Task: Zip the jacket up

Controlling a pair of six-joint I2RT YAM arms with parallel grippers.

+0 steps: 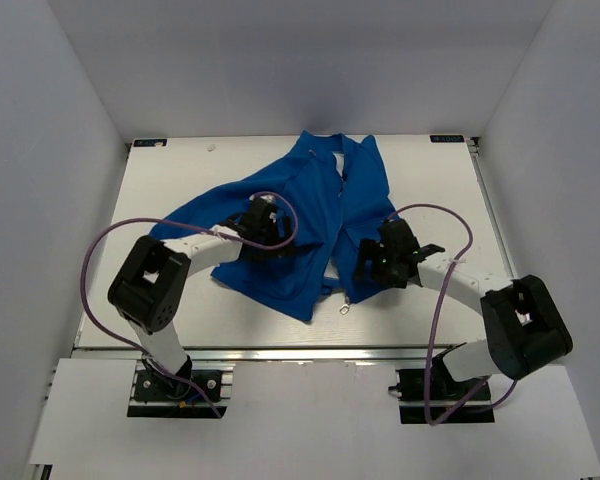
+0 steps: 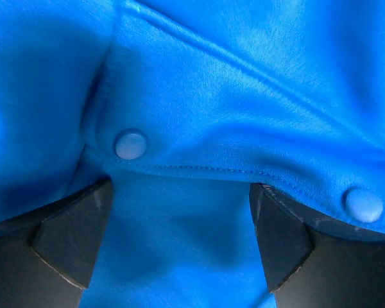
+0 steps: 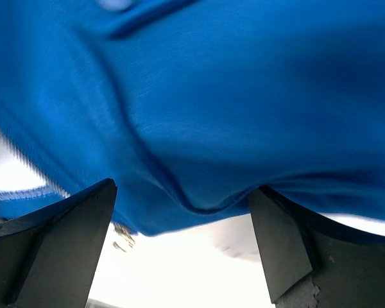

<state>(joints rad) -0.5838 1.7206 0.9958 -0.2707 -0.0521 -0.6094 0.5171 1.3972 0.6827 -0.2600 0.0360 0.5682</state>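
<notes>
From up top I see the jacket [image 1: 310, 215] spread on the white table [image 1: 180, 170], with its collar [image 1: 332, 148] toward the far edge and its hem toward the arm bases. One sleeve [image 1: 185, 218] trails out to the left, partly under the left arm. The front is not closed. The zipper [image 1: 342, 180] shows as a pale line below the collar, and lower down the two front panels part, with a sliver of table between them near the hem.

The left gripper [image 1: 263, 228] sits over the panel on the left of the opening, and the right gripper [image 1: 380, 258] sits over the panel on the right, close to its lower edge.

In the left wrist view the left gripper [image 2: 179, 192] has its fingers [image 2: 70, 237] spread wide. Blue cloth fills the space between and beyond them, but nothing is pinched. A stitched flap edge runs across just past the fingertips, with one blue snap [image 2: 130, 144] on it and a second snap [image 2: 364, 204] near the other finger.

In the right wrist view the right gripper [image 3: 183, 192] is also spread, its fingers [image 3: 70, 244] on either side of the sagging hem [image 3: 199, 205], with bright table beneath. The cloth hangs in the gap without being clamped. White zipper teeth [image 3: 16, 157] run along the left edge of the view. A small metal bit [image 3: 120, 237] lies beside one finger. It may be the zipper pull, but the view is too blurred for me to be sure.
</notes>
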